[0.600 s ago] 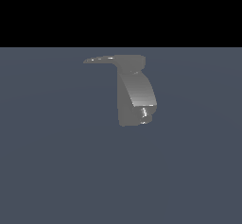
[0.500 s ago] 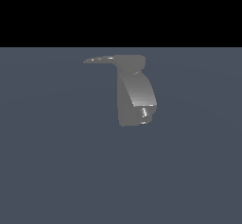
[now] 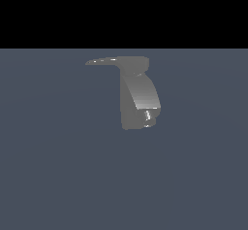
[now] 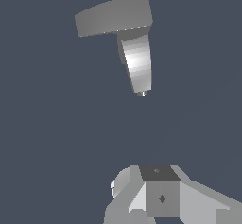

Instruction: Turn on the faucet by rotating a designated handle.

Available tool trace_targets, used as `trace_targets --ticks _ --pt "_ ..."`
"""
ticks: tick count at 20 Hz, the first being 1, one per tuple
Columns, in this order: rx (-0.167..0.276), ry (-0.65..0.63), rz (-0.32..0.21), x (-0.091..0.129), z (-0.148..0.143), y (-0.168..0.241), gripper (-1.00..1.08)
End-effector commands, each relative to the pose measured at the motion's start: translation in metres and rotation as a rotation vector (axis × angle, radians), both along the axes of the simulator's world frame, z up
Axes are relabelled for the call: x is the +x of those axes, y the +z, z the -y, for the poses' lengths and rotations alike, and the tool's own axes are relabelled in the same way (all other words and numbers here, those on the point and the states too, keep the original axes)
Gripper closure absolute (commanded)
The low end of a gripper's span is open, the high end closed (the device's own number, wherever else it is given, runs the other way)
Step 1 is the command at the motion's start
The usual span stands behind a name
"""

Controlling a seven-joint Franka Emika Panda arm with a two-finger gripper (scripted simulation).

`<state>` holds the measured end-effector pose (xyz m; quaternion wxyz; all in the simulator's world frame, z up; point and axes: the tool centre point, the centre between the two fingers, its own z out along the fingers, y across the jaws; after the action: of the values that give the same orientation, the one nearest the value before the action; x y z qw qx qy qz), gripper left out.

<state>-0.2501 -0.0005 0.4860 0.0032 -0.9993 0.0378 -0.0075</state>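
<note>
The faucet [image 3: 138,98] stands alone on the flat slate-grey floor [image 3: 58,175], a little above the middle of the exterior view, with a plain black band filling everything behind the floor's far edge. It is a chunky matte grey block that curves downward from a flat top cap, and a bright highlight runs along its curved face. At the lower end, a small round spout [image 3: 149,118] points downward, toward the exterior view's near side.

The handle [image 3: 102,60] is a thin, flat blade that sticks out sideways from the top cap toward the exterior view's left, tapering to a fine tip. It lies roughly level, well clear of the floor.

No part of the arm shows in the exterior view. In the wrist view, the faucet [image 4: 137,62] appears well apart from the robot's hand, with the broad flat cap and handle [image 4: 111,16] seen as one slab and the shiny curved body hanging from it.

Only the blocky grey and white base of the gripper [image 4: 158,197] is in that picture. Its fingers are cut off at the edge, so I cannot tell whether they are spread or closed. Nothing is touching the faucet or its handle.
</note>
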Motion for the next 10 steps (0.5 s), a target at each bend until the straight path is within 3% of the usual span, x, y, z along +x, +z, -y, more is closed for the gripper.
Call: trace_targets --ticks 1,10 --pt "0.0 -0.026 -0.001 0.003 -0.006 -0.004 1.08" --pt "0.002 -0.18 -0.003 0.025 -0.037 -0.029 1.08"
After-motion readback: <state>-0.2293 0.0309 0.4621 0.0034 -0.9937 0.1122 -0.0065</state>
